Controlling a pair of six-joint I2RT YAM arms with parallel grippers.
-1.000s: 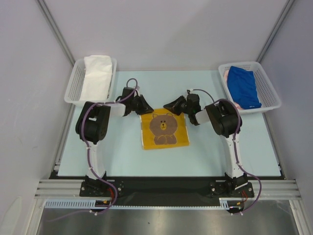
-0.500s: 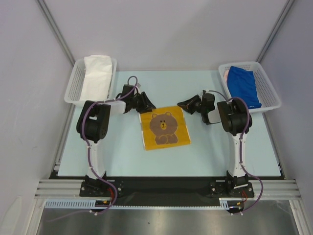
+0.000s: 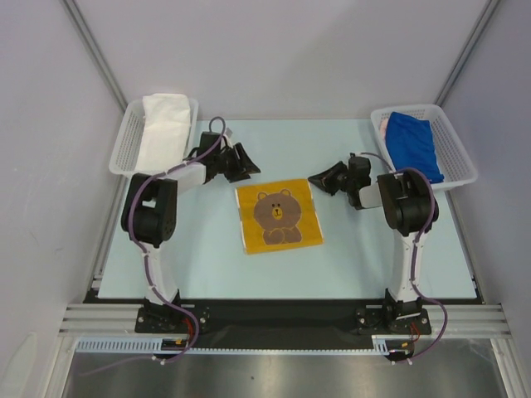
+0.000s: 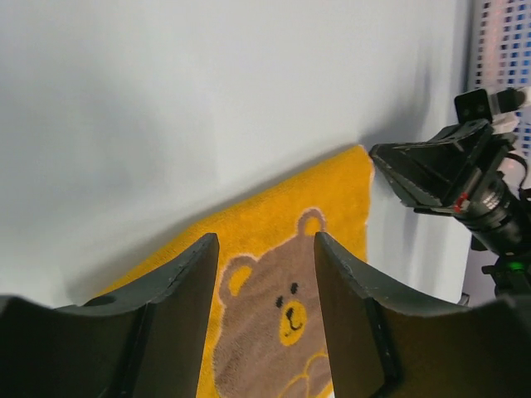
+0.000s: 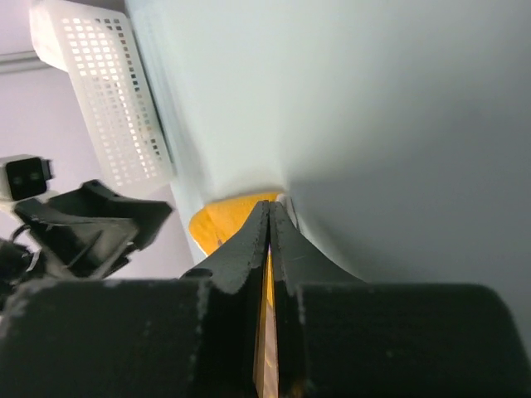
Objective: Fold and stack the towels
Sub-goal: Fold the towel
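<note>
A yellow towel (image 3: 278,217) with a brown bear lies flat and unfolded at the table's middle. My left gripper (image 3: 247,166) hovers open just past its far left corner; in the left wrist view the bear towel (image 4: 274,282) shows between the spread fingers (image 4: 199,274). My right gripper (image 3: 314,179) sits shut by the far right corner, with nothing held. Its closed tips (image 5: 270,204) point at the towel's yellow edge (image 5: 220,217). A folded white towel (image 3: 163,128) fills the left basket. A blue towel (image 3: 413,146) over a pink one (image 3: 383,124) lies in the right basket.
White mesh baskets stand at the back left (image 3: 124,143) and back right (image 3: 461,157) corners of the pale blue table (image 3: 357,249). Grey enclosure walls rise close behind and beside them. The left basket (image 5: 104,91) also shows in the right wrist view.
Both grippers have drawn back from the towel's far corners, left one upward, right one rightward. The left gripper has opened. The towel's far edge now lies flat, a little farther back.
</note>
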